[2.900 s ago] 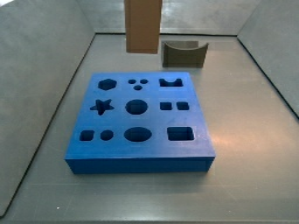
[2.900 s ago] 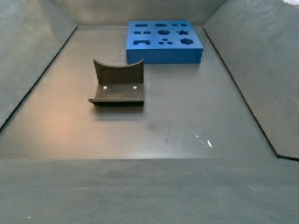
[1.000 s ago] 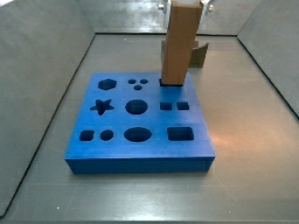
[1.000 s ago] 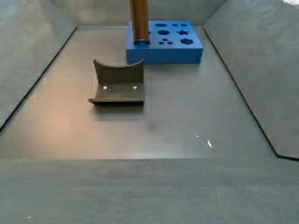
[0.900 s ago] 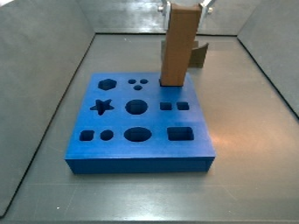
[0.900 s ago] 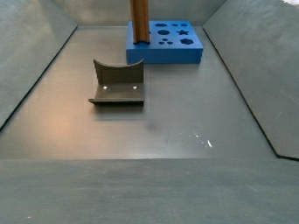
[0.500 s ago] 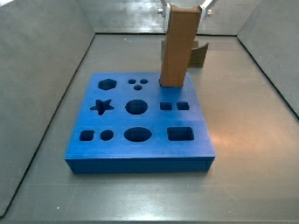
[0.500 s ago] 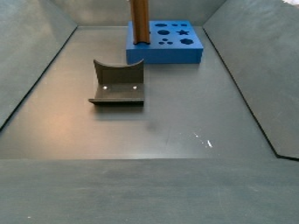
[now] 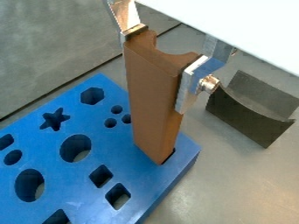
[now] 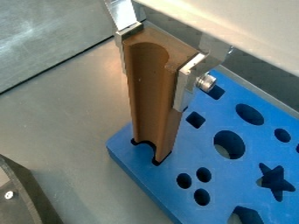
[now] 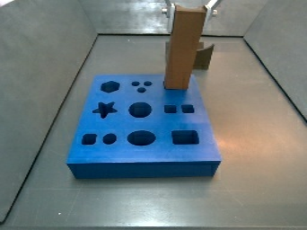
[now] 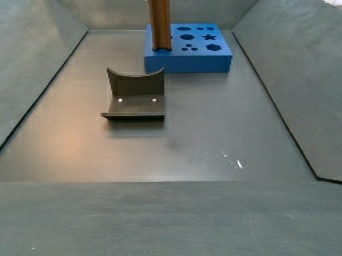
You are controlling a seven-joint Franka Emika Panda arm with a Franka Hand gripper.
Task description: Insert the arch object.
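The arch object (image 9: 156, 105) is a tall brown block with a curved groove on one face. It stands upright with its lower end in the arch-shaped hole at a corner of the blue board (image 9: 70, 175). It shows in both wrist views (image 10: 152, 101) and both side views (image 11: 184, 49) (image 12: 158, 25). My gripper (image 9: 160, 54) is shut on the block's top, one silver finger (image 9: 191, 83) on each side; it also shows in a wrist view (image 10: 158, 54). In a side view the gripper (image 11: 192, 5) sits at the frame's top edge.
The blue board (image 11: 144, 126) has star, round, square and hexagon holes. The dark fixture (image 12: 134, 95) with a curved notch stands on the grey floor apart from the board (image 12: 194, 48); it shows behind the block in a side view (image 11: 204, 56). Grey walls surround the floor.
Since 2.9 s ago the block came down and sideways onto the board's corner hole. Over the last second nothing has visibly moved.
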